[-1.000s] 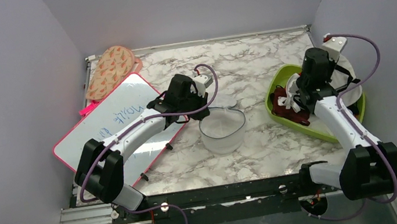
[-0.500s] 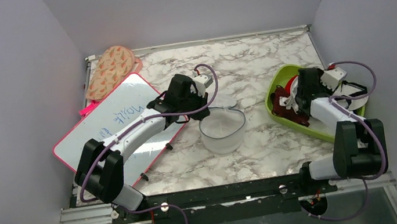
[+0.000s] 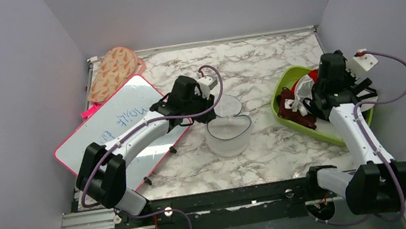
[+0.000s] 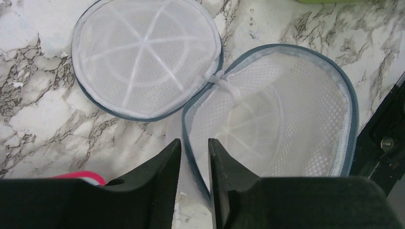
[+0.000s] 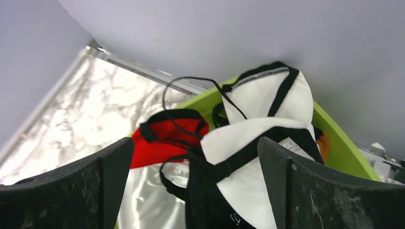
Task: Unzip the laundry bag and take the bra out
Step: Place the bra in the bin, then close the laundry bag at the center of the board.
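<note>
Surface: a white-and-grey marbled table point(image 3: 265, 61) closed in by plain lavender walls.
Laundry bag: the laundry bag point(image 4: 286, 119) sits mid-table between the two arms. It is unzipped and its mesh body gapes upward with nothing dark inside.
Lid: the round mesh lid point(image 4: 143, 57) is flipped back above the marble. It joins the body at a small white hinge tab.
Left gripper: the left gripper point(image 4: 193, 143) is low at the back-left rim of the bag. Its fingers are parted by only a narrow slot and the grey zipper edge runs into that slot. I cannot tell whether the pads touch it.
Right gripper: the right gripper point(image 5: 196, 143) hangs over the lime-green tray point(image 3: 280, 87) at the table's right side. Its fingers are spread wide and clamp nothing.
Bra: the bra point(image 5: 203, 200) lies in the tray as white fabric with black bands, heaped with other laundry beneath the right fingers and well apart from the bag.
Other laundry: a red cloth point(image 5: 162, 148) lies beside the bra.
Left side: a pink-framed whiteboard point(image 3: 112, 124) lies under the left arm. A patterned orange pad point(image 3: 114, 72) lies behind it.
</note>
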Available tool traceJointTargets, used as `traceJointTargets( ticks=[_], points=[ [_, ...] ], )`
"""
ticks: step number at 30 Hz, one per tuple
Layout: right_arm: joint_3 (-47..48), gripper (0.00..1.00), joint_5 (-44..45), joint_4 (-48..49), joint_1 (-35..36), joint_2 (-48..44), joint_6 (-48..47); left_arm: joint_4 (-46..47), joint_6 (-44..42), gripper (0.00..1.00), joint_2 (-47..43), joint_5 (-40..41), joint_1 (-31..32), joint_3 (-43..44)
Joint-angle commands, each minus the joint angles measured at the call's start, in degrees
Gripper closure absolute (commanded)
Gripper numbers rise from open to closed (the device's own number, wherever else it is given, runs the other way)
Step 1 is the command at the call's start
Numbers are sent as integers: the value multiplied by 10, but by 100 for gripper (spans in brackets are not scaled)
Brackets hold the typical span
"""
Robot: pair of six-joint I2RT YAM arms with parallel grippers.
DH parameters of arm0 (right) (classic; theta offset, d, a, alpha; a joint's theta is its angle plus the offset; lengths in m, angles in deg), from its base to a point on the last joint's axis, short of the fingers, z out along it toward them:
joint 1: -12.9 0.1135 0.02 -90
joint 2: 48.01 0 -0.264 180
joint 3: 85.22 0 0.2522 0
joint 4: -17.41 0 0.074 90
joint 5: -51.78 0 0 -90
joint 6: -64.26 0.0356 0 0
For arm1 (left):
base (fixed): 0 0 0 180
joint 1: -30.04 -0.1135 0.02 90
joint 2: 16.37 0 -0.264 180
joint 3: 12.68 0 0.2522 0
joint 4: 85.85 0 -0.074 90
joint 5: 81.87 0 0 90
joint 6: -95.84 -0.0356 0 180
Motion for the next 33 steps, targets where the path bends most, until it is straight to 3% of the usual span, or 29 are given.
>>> traceJointTargets(
  ticks=[1, 7, 13, 16, 20, 24, 30, 33],
  points=[
    [27, 0, -40, -24, 0, -29, -14, 10, -1, 75, -20, 12, 3, -5],
    [2, 0, -166, 82, 45, -54, -127, 12, -6, 45, -35, 35, 3, -9],
    [9, 0, -225, 119, 250, 28, -254, 18, -13, 19, -50, 61, 3, -17],
    [8, 0, -206, 118, 352, 64, -300, 23, -17, 6, -60, 83, 3, -24],
    [9, 0, -309, 101, 387, 56, -285, 49, -21, 1, -88, 117, 3, -48],
    [13, 0, -353, 88, 386, 33, -222, 59, -26, 1, -95, 128, 2, -55],
    [83, 0, -482, 20, 347, 98, -188, 47, -26, 1, -60, 116, 3, -45],
    [105, 0, -583, 26, 308, 137, -180, 37, -21, 11, -29, 88, 5, -33]
  ],
)
